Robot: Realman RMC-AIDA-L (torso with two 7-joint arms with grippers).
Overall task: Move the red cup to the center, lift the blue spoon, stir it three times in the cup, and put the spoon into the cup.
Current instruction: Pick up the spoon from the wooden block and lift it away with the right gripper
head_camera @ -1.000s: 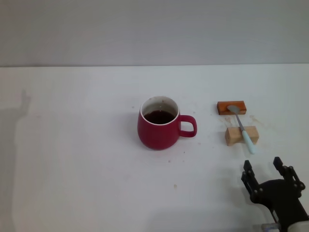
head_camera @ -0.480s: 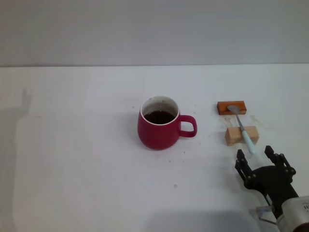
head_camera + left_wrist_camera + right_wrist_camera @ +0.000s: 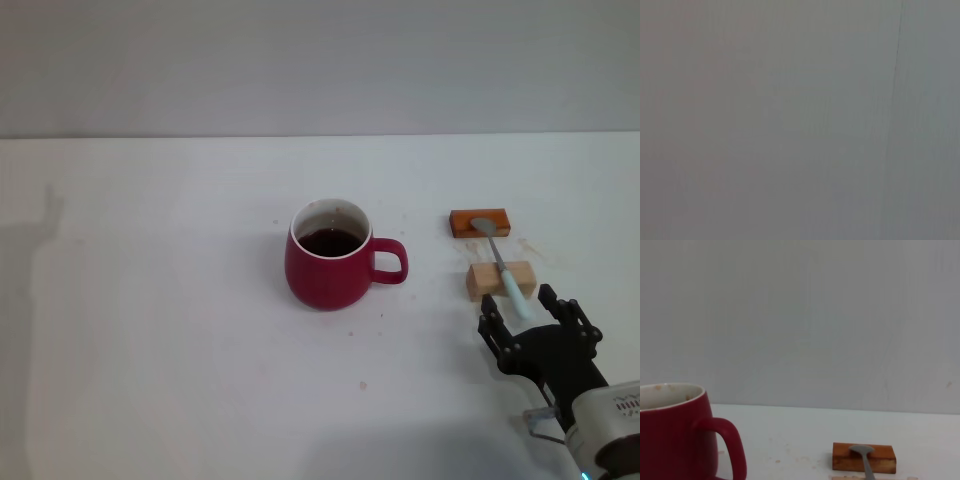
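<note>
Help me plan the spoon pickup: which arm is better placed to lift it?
Right. The right gripper hovers open with its fingers on either side of the handle end of the blue spoon, which lies across the tan block and orange block. The left arm is out of the head view, its camera showing only a blank surface.

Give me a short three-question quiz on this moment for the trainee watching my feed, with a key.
1. True or false: the blue spoon already stands inside the red cup.
2. What does the spoon rest on? A) the bare table only B) an orange block under its bowl and a tan wooden block under its handle C) the cup's rim
3. Which gripper is near the spoon, and how are its fingers?

Key
1. False: it lies across the two blocks, on the side the cup's handle points to.
2. B
3. The right gripper, open, astride the handle's near end and not gripping it. The left gripper is not in view.
</note>
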